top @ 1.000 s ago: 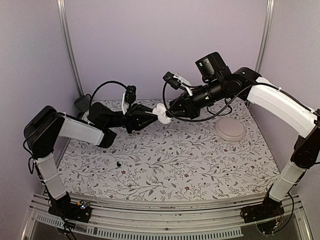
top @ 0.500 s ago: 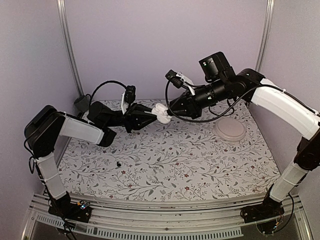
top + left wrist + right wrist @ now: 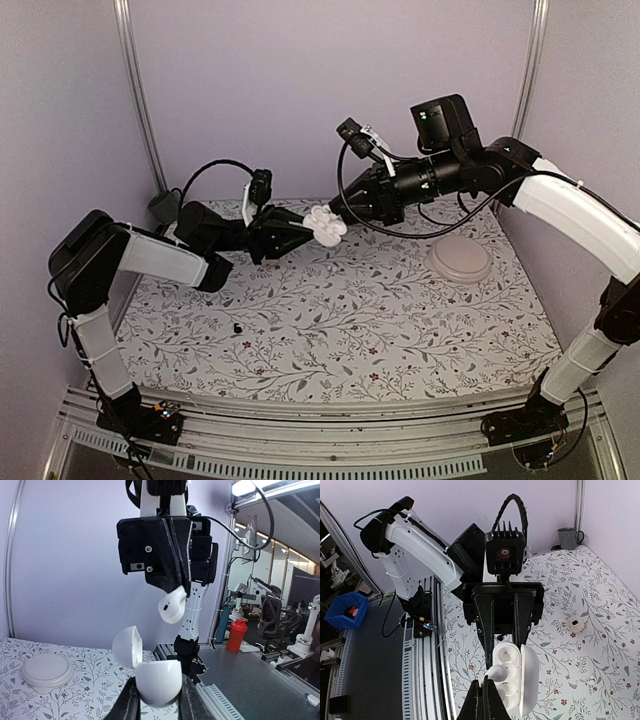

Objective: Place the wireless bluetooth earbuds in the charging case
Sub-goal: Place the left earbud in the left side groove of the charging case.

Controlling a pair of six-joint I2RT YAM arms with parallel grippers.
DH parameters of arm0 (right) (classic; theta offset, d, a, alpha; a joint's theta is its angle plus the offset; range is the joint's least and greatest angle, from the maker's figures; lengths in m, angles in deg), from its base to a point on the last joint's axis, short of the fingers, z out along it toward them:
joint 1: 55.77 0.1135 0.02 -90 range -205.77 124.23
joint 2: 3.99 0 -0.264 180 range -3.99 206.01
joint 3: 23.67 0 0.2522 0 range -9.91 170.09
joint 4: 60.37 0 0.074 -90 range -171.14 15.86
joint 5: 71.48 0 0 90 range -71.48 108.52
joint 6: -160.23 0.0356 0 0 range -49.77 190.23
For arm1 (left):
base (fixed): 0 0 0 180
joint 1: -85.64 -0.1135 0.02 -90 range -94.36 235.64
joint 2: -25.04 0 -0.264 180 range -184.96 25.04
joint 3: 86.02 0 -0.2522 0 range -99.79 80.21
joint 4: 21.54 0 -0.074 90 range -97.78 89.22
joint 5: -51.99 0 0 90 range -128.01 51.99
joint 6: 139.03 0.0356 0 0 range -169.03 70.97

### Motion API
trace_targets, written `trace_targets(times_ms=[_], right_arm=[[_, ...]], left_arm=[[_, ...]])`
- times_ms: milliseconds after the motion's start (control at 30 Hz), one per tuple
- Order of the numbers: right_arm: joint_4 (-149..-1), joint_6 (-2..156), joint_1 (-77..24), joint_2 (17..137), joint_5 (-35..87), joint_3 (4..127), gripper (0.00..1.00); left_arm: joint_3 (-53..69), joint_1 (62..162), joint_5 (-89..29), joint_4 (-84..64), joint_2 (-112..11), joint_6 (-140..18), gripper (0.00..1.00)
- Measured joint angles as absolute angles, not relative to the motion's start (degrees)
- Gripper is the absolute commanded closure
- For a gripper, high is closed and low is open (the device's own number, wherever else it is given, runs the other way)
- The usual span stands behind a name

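My left gripper (image 3: 300, 232) is shut on the white charging case (image 3: 323, 225) and holds it above the table at the back, lid open. In the left wrist view the case (image 3: 157, 680) sits between my fingers (image 3: 131, 702), its lid (image 3: 127, 646) swung to the left. My right gripper (image 3: 483, 686) is shut on one white earbud (image 3: 500, 671), which hangs just over the open case (image 3: 512, 655). From the left wrist view that earbud (image 3: 172, 605) is a little above the case, apart from it. The second earbud is not clearly visible.
A pale round dish (image 3: 459, 260) sits at the back right of the floral table. A tiny black bit (image 3: 238, 327) lies left of centre. A white round lump with a dark spot (image 3: 575, 625) lies on the table beyond the case.
My right arm has drawn up and to the right a little with the earbud, away from the case. The left arm and the case have stayed put.
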State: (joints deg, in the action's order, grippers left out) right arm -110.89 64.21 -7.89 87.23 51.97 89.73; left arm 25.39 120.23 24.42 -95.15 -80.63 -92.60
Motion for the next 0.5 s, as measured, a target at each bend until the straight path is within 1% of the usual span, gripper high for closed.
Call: trace_targets(times_ms=[233, 500], right_arm=[[-108.70, 64.40, -7.82, 87.38, 55.12, 89.73, 0.98], [-107.85, 64.34, -7.76, 89.31, 55.91, 89.73, 0.98]], left_arm=[[23.68, 120.49, 24.68, -95.17, -80.63, -94.57, 1.00], [22.89, 121.15, 25.84, -95.17, -80.65, -96.47, 1.00]])
